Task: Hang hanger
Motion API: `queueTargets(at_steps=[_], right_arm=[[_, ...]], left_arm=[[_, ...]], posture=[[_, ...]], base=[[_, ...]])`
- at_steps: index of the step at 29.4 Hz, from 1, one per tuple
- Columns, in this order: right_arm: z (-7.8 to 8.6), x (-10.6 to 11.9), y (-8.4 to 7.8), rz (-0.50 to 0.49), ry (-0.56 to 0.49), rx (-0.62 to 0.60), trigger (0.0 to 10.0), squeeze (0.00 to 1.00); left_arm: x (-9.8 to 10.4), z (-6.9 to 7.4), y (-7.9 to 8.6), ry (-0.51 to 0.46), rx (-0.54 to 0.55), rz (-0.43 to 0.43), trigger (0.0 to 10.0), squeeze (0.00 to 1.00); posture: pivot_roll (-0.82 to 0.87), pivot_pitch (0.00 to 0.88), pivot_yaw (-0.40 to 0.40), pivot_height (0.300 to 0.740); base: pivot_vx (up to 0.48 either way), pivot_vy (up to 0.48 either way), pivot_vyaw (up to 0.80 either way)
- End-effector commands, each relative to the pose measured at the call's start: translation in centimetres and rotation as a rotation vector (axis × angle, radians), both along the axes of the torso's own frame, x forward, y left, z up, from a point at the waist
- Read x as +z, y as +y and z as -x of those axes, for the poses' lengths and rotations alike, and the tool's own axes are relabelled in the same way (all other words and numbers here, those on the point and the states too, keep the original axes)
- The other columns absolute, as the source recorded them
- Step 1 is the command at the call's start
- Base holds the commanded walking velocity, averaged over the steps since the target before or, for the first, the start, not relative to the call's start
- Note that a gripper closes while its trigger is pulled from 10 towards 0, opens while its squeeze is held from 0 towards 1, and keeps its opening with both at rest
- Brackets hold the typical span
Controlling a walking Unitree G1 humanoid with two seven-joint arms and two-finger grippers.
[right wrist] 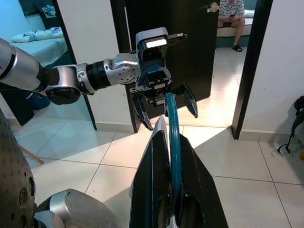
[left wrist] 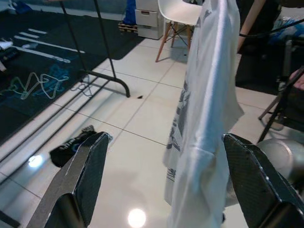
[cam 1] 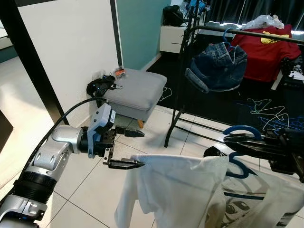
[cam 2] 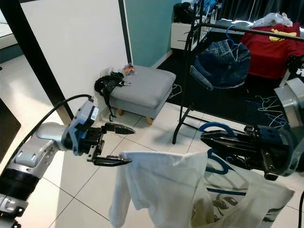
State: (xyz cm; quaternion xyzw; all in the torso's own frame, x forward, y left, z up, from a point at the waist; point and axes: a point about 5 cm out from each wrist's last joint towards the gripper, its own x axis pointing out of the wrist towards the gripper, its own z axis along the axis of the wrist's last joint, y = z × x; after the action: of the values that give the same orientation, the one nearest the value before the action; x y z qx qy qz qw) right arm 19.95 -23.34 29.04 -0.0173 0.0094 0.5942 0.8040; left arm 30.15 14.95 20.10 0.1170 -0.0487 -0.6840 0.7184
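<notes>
A white T-shirt (cam 1: pixel 175 190) hangs on a blue hanger (cam 1: pixel 242 129) in front of me. My right gripper (cam 1: pixel 232 141) is shut on the hanger's hook, which stands between its fingers (right wrist: pixel 173 137) in the right wrist view. At the shirt's left shoulder my left gripper (cam 1: pixel 141 148) is open, its lower fingertip at the cloth's edge. Between the left fingers (left wrist: pixel 80 180) the shirt (left wrist: pixel 204 118) hangs edge-on. The black clothes rack rail (cam 1: pixel 247 33) runs across the back right, above and beyond the hanger.
A denim jacket (cam 1: pixel 218 66) hangs on the rack, and a red shirt (cam 1: pixel 266 52) lies beyond it. A grey ottoman (cam 1: pixel 135 88) with a black bag (cam 1: pixel 99 85) stands by the white wall. Loose hangers (cam 1: pixel 268 111) lie on the dark floor. A person (right wrist: pixel 232 14) sits in a far room.
</notes>
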Motion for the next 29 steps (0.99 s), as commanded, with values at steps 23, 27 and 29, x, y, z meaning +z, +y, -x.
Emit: queueTargets(at_steps=[23,27,29], right_arm=[[0.3,2.2,-0.5,-0.007,-0.097,-0.018,0.0,0.0],[0.3,2.4,-0.5,-0.01,-0.108,-0.018,0.0,0.0],[0.3,2.5,-0.5,-0.012,-0.113,-0.018,0.0,0.0]], left_arm=[[-2.5,0.7,-1.7,0.098,0.011,0.015,10.0,0.0],[-3.0,0.7,-2.0,0.11,0.024,0.022,7.3,0.0],[-3.2,0.7,-2.1,0.12,0.018,0.026,5.0,0.0]], posture=[[-0.04,0.044,0.033,0.74],[-0.04,0.043,0.033,0.74],[-0.04,0.043,0.034,0.74]], base=[[0.0,0.0,0.0],[0.0,0.0,0.0],[0.0,0.0,0.0]])
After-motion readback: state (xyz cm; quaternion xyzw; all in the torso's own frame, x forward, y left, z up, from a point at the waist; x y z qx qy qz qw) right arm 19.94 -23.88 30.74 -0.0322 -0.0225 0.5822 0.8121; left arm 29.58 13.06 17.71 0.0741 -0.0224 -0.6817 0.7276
